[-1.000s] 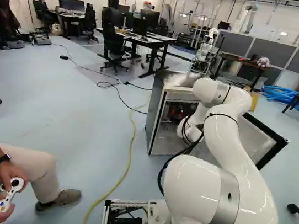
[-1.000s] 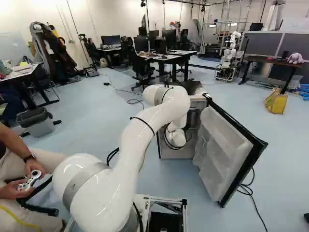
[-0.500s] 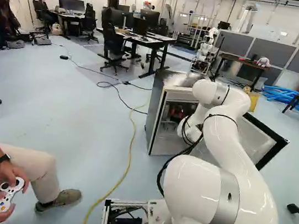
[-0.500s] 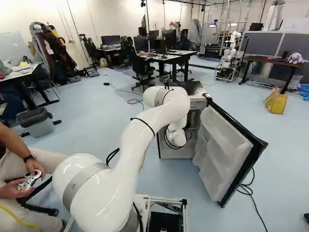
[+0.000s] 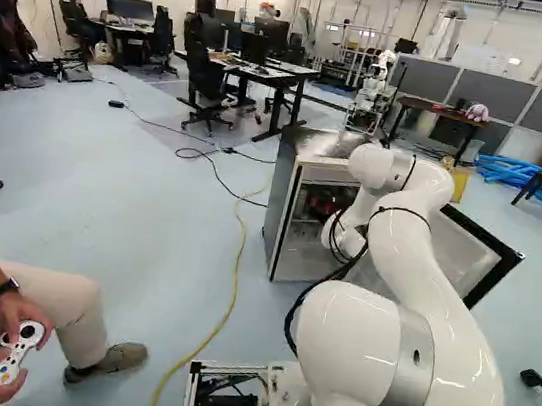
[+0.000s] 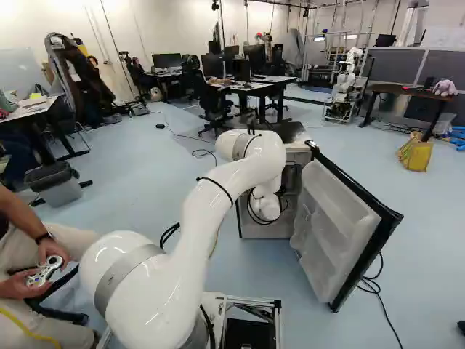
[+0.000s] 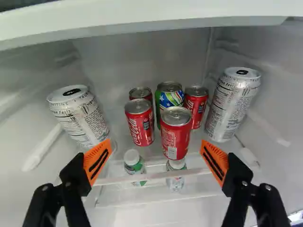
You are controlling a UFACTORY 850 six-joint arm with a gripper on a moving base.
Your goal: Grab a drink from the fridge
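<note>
In the left base view the arm's wrist reaches to the open fridge (image 5: 304,258); my gripper cannot be made out clearly in either base view. The wrist view shows the gripper (image 7: 157,153) wide open, nothing held. Beyond its fingers stand several cans: a front red can (image 7: 175,137), another red can (image 7: 139,125), a green-blue can (image 7: 169,98) behind them and a red can (image 7: 195,106) beside it. Tall silver cans stand at both sides, one (image 7: 79,117) beyond one finger, one (image 7: 232,105) beyond the other. Two capped bottles (image 7: 134,163) are lower down, between the fingers' lines.
The fridge door (image 6: 338,225) hangs open to the right of the arm. A pale fridge edge (image 7: 156,16) crosses the wrist view above the cans. A person with a controller (image 5: 15,354) sits left of the base. Another robot (image 6: 345,87) stands far behind the fridge.
Inside the fridge, the dark and red patch beside the wrist looks slightly different in the left base view. The arm has barely shifted, and the base has stayed in place.
</note>
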